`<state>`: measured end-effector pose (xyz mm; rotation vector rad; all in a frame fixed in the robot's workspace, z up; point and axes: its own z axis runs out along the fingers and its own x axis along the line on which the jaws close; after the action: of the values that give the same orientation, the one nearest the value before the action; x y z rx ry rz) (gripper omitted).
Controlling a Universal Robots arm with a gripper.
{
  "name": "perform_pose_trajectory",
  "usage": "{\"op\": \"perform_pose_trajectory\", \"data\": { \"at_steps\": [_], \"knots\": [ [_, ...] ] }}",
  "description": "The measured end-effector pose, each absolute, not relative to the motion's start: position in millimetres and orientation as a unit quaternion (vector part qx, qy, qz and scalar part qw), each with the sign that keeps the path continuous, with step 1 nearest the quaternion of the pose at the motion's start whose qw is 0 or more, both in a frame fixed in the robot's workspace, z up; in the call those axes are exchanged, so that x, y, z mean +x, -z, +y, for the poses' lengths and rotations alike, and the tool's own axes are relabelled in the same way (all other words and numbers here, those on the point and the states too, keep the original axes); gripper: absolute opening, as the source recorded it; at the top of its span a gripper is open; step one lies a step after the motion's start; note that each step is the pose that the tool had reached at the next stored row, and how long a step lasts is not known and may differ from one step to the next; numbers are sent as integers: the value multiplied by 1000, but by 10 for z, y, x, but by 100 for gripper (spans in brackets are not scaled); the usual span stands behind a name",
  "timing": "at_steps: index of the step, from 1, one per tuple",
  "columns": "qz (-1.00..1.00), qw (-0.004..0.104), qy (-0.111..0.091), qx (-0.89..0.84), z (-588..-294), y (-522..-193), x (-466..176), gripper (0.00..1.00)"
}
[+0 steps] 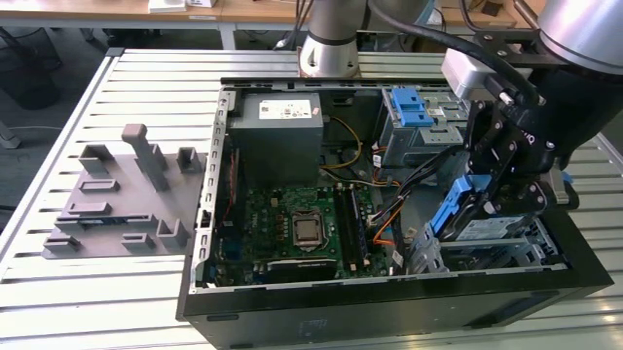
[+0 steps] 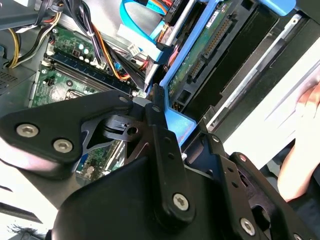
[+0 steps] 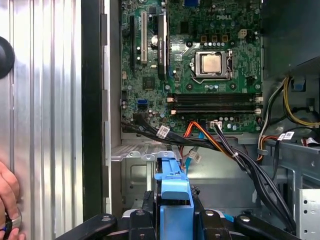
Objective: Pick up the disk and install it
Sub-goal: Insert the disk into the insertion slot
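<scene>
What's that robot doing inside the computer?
The gripper is holding the disk by its blue carrier and has it tilted over the metal drive bay at the corner of the open computer case. The disk isn't seated flat in the bay yet. A person's hand rests beside the case.

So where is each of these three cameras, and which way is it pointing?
Exterior view: off the arm, looking down on the open computer case; the arm reaches in, its gripper shut on the disk.
First wrist view: on the arm, facing the motherboard; the gripper grips the disk's blue carrier.
Second wrist view: on the arm, close behind the gripper's linkage, facing the disk's underside.
All three share disk and motherboard.
</scene>
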<state>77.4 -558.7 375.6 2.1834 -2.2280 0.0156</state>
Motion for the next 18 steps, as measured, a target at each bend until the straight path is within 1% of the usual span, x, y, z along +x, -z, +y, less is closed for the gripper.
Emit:
{"op": "perform_pose_trajectory", "data": {
  "at_steps": [12, 13, 18],
  "knots": [
    [-714, 11, -5, 700, -5587, -3748, 774, 37],
    [-714, 11, -5, 700, -5587, -3747, 774, 44],
    [-714, 11, -5, 700, -5588, -3726, 774, 44]
  ]
}}
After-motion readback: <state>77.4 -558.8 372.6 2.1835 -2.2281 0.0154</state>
